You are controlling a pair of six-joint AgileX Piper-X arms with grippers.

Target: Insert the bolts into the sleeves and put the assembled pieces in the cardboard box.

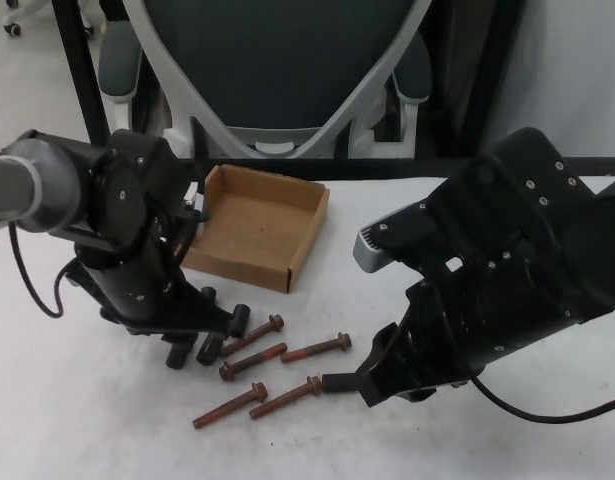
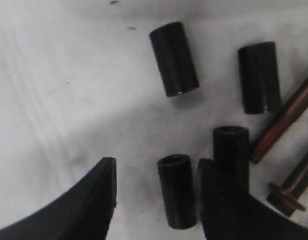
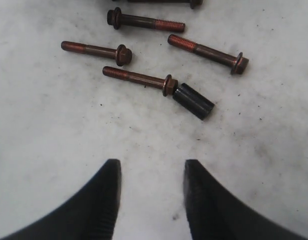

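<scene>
White bench (image 1: pixel 77 430) runs under both arms, with an office chair (image 1: pixel 277 60) behind it at the top of the high view. The cardboard box (image 1: pixel 242 268) sits in the upper middle, and rust-red bolts (image 1: pixel 252 362) lie scattered just below it, in the lower middle. Black sleeves (image 1: pixel 239 320) lie loose to their left, under the left arm.

The left gripper (image 2: pixel 157 169) is low among them with its fingers (image 2: pixel 101 200) apart. One lying sleeve (image 2: pixel 178 192) is between them, close to one finger; whether it touches I cannot tell. The right gripper (image 3: pixel 152 165), at the lower right of the high view, hangs with fingers (image 3: pixel 108 200) spread and nothing in them. The nearest bolt (image 3: pixel 138 77) has its head just beside a stray sleeve (image 3: pixel 194 101).

Nothing looks joined yet, so this is likely the first pick-up. Next, the left fingers should shut across the sleeve and lift it. The right gripper should come down on the nearest bolt's shank, clear of the stray sleeve, so the two can meet end to end.
</scene>
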